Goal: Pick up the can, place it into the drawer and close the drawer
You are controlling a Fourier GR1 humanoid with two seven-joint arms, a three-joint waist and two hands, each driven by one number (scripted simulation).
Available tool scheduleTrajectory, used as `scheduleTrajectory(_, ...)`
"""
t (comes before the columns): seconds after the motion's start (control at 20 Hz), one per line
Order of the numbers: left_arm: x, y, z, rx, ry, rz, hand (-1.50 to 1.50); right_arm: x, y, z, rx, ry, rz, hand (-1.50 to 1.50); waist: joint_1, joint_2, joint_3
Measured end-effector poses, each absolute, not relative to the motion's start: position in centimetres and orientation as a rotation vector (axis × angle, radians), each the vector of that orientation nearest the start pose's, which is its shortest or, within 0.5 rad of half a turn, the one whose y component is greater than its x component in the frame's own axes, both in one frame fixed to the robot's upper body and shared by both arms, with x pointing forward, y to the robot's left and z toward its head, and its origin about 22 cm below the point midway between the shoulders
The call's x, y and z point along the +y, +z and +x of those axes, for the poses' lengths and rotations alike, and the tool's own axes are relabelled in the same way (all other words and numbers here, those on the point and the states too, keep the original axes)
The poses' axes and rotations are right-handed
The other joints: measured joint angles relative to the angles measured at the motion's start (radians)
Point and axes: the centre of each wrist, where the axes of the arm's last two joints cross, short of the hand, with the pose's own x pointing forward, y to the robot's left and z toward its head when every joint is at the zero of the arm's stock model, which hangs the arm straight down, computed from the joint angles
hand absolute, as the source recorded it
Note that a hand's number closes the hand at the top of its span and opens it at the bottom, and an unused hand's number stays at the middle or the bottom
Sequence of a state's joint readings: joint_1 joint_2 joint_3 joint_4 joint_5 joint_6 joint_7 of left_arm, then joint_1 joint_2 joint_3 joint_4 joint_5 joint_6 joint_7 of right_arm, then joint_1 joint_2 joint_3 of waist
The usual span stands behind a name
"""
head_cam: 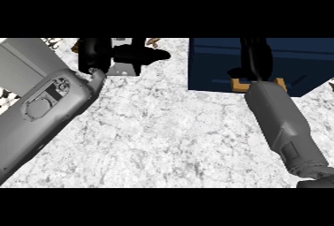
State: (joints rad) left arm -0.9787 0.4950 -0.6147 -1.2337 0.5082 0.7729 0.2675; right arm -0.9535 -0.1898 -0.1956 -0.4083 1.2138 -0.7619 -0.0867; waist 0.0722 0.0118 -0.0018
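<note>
The navy drawer (215,66) fills the upper right, with an orange handle (240,84) at its near edge. My right hand (256,57) reaches from its grey forearm up over the drawer, just above the handle, and runs out past the top of the view. I cannot make out the can near it. My left hand (98,53) is raised at the upper left, open, its fingers pointing right. A small light grey object (124,69) shows just under those fingers; I cannot tell whether it is the can or whether the hand touches it.
The pale speckled counter (163,132) spreads between the two forearms. A grey panel (23,62) lies along the far left. Small brown items (154,42) peek out at the top edge behind the left hand.
</note>
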Motion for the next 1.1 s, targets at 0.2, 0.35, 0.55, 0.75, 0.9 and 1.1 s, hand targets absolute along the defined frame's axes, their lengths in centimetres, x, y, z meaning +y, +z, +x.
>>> scheduleTrajectory(0.2,14.0,17.7,37.2,-1.720,-0.084,0.236,-1.50,-21.7,5.5,44.4,-1.654,0.812,-1.404,-1.50,0.004,0.005,0.002)
scheduleTrajectory(0.35,14.2,17.1,36.6,-1.717,-0.093,0.232,-1.50,-21.8,6.1,44.8,-1.632,0.827,-1.391,-1.50,0.007,0.009,0.004)
scheduleTrajectory(0.55,15.0,16.9,36.2,-1.723,-0.095,0.229,-1.50,-21.8,6.5,45.1,-1.626,0.840,-1.377,-1.50,0.008,0.012,0.004)
scheduleTrajectory(0.75,15.1,17.1,35.8,-1.731,-0.090,0.222,-1.50,-21.9,6.5,45.2,-1.660,0.838,-1.328,-1.50,0.006,0.013,0.004)
scheduleTrajectory(0.9,15.4,16.7,35.5,-1.733,-0.090,0.225,-1.50,-21.7,6.8,45.3,-1.716,0.789,-1.262,-1.50,-0.001,0.014,0.005)
scheduleTrajectory(1.1,15.7,15.9,35.1,-1.729,-0.085,0.230,-1.50,-21.5,7.0,45.4,-1.784,0.711,-1.174,-1.50,-0.008,0.016,0.006)
